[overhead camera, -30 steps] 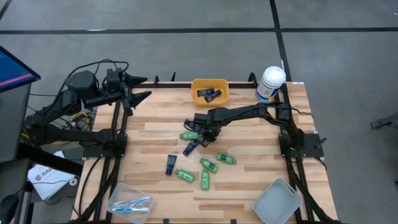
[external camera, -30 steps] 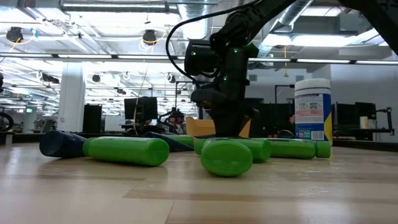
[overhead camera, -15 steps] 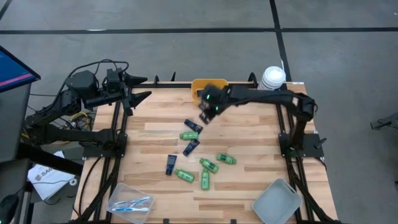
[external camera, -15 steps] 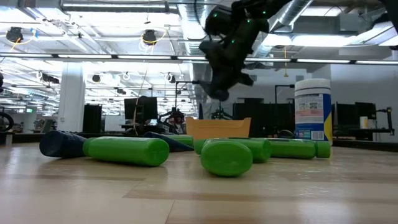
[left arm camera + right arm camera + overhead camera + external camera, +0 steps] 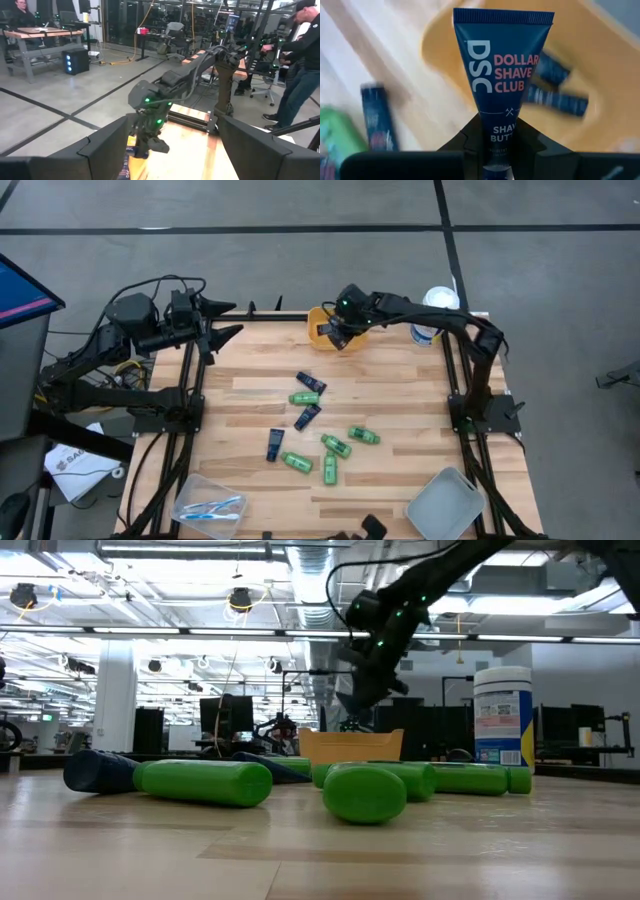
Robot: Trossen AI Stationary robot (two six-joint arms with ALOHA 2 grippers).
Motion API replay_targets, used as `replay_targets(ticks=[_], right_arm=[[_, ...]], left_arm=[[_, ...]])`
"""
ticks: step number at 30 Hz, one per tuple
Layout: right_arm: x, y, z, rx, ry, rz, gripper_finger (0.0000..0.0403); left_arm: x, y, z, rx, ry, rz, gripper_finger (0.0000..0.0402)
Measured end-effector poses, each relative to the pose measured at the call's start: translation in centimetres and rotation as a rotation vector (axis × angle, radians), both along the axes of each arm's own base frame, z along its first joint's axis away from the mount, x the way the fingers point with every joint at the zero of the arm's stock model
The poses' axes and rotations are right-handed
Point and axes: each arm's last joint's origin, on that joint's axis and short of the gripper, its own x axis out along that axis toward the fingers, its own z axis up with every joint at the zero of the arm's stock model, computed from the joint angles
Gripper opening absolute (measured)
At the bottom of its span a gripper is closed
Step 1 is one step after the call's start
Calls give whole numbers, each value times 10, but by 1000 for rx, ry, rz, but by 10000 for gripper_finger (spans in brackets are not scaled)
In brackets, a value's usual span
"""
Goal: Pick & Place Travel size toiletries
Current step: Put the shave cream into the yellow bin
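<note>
Overhead, right tool (image 5: pixel 336 337) pinches a navy tube (image 5: pixel 501 75) above the yellow bin (image 5: pixel 600 75) holding two tubes (image 5: pixel 555 90).

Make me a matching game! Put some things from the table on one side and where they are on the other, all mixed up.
Things:
1. navy tube
2. yellow bin
3. white canister
4. clear toothbrush box

Places:
A. near left corner of the table
B. held in the right gripper
C. far right corner
D. far edge, middle, under the gripper

Pairs: 1-B, 2-D, 3-C, 4-A
</note>
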Motion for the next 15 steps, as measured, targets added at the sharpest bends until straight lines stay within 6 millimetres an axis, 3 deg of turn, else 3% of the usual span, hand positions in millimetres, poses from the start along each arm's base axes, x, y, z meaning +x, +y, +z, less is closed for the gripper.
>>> replay_targets(ticks=[6,10,15], right_arm=[[2,-8,-27,-14,103,-18,53],[2,-11,-32,-75,162,-62,57],[0,-14,-29,-184,213,-115,91]], left_arm=[[0,0,0,1,1,7,301],[0,0,0,1,1,7,301],[0,0,0,1,1,7,301]])
